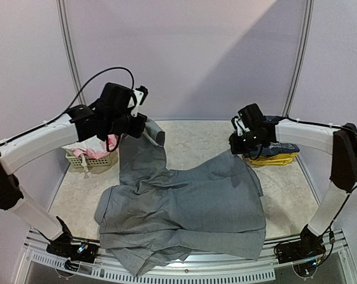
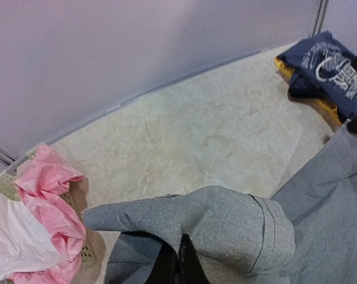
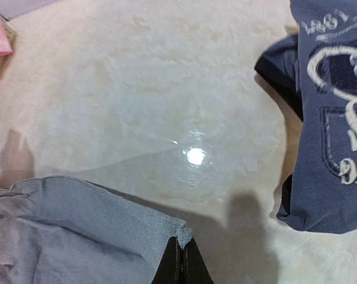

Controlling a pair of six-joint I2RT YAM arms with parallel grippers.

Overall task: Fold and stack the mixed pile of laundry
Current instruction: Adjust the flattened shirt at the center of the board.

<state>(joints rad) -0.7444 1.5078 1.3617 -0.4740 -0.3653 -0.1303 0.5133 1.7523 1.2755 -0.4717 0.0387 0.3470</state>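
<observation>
Large grey trousers [image 1: 184, 207] lie spread over the middle of the table, their front edge hanging at the near side. My left gripper [image 1: 138, 123] is raised at the back left, shut on one end of the trousers [image 2: 225, 228], which drapes over its fingers [image 2: 179, 263]. My right gripper [image 1: 242, 148] is shut on a far right corner of the trousers [image 3: 107, 231], pinched between its fingertips [image 3: 179, 251] well above the table. A navy printed tee [image 1: 282, 145] lies folded at the back right on a yellow piece [image 1: 274, 158]. Pink and white pieces [image 2: 45, 222] fill the basket.
A pale-green lattice basket [image 1: 101, 160] stands at the left, near the wall. Grey walls enclose the back and both sides. The marble tabletop [image 2: 208, 130] shows bare behind the trousers. The navy tee [image 3: 332, 118] lies close to the right of my right gripper.
</observation>
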